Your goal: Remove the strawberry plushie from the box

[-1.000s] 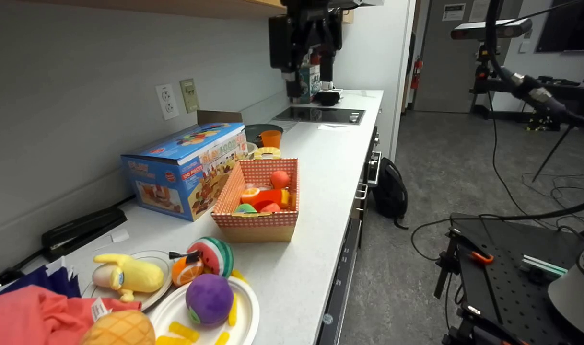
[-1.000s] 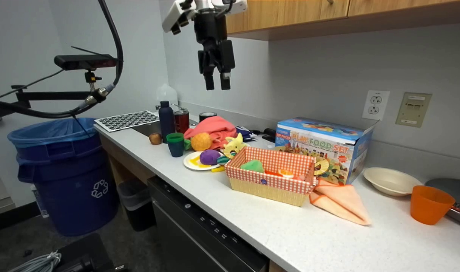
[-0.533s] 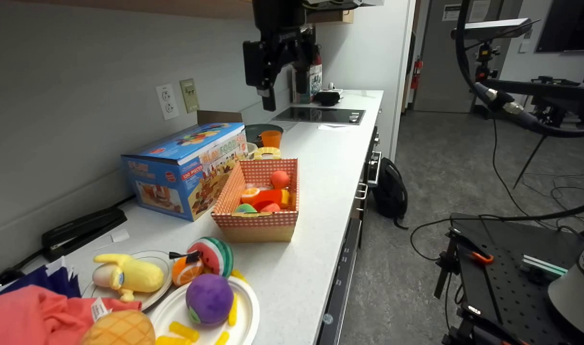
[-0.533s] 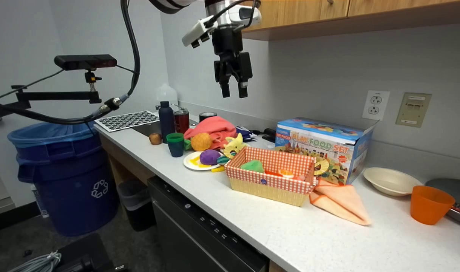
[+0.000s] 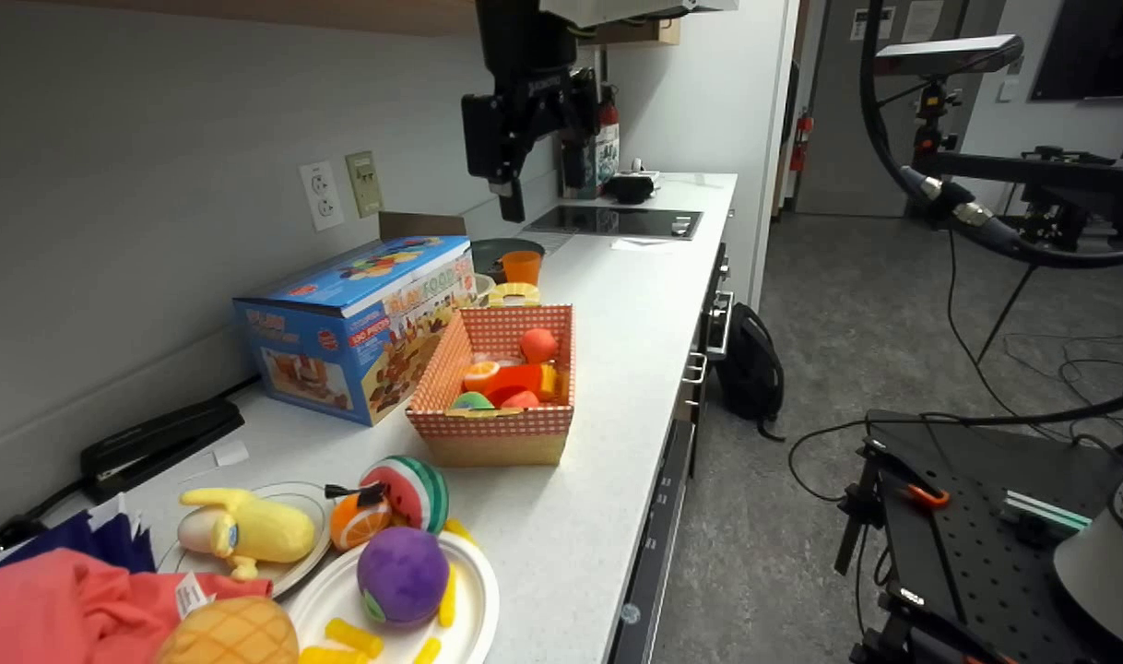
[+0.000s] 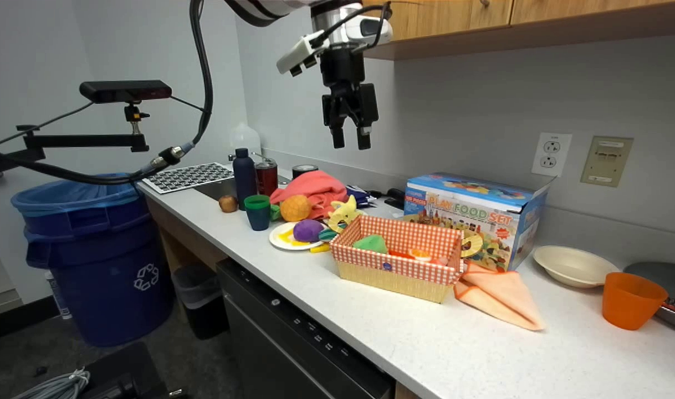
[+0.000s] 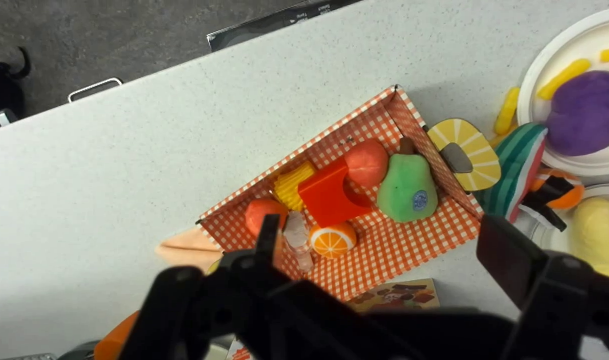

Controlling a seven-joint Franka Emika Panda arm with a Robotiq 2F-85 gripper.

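The box (image 5: 497,449) is open-topped with red checked lining and tan sides; it also shows in an exterior view (image 6: 393,281) and in the wrist view (image 7: 369,270). Two rounded red toys lie in it: one (image 7: 367,162) beside the green pear, the other (image 7: 262,214) at the opposite end, partly behind a finger. They also show in an exterior view, near end (image 5: 521,399) and far end (image 5: 538,345). I cannot tell which is the strawberry plushie. My gripper (image 6: 351,141) is open and empty, high above the counter; its fingers span the box in the wrist view (image 7: 387,242).
The box also holds a red fries carton (image 7: 329,192), a green pear (image 7: 407,187) and an orange half (image 7: 333,240). A blue carton (image 5: 313,323) stands beside it. Plates with a purple toy (image 5: 403,576) and a banana toy (image 5: 262,530) are close. A peach cloth (image 6: 504,299) touches the box.
My gripper, open throughout, has moved across toward the box and a little lower, slowing in the last half second. The box and its contents have not moved.
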